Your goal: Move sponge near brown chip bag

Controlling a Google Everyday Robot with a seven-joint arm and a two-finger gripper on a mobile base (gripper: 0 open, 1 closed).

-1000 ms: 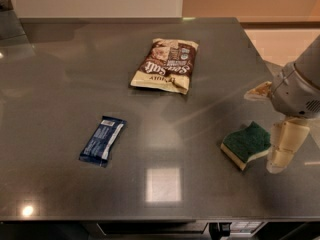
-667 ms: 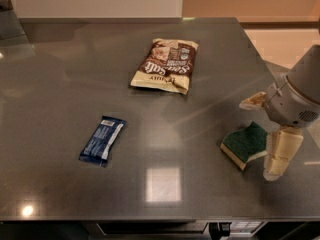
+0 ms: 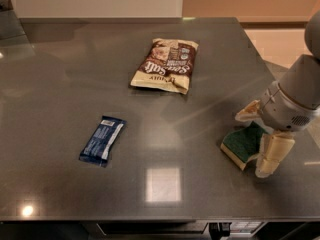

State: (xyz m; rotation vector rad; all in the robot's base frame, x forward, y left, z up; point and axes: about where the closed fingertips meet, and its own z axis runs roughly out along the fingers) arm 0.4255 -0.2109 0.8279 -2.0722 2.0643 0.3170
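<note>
pincer (image 3: 252,144) straddling sponge (image 3: 239,145), blue wrapper (image 3: 102,140) well apart

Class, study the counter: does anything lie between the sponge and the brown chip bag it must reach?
Nothing visible does. Bare counter runs from the sponge to the brown chip bag; the blue wrapper lies well off that line. The gripper straddles the sponge.
</note>
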